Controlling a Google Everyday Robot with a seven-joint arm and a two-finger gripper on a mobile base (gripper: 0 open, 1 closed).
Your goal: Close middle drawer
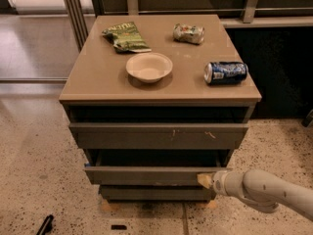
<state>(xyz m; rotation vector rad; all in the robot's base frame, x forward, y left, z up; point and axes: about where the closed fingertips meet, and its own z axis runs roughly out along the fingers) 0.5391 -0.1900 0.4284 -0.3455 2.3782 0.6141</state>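
Observation:
The middle drawer [146,175] is a plain grey-brown front under the scratched top front [156,135]. It stands slightly pulled out, with a dark gap showing above it. The narrow lowest front [156,193] sits below it. My gripper [205,180] comes in from the lower right on a pale grey arm [264,190]. Its tan tip rests against the right end of the middle drawer's front.
On the cabinet top [98,77] lie a white bowl [149,66], a green chip bag [125,36], a crushed can [188,33] and a blue can [226,73] on its side. Speckled floor surrounds the cabinet. A dark wall panel stands to the right.

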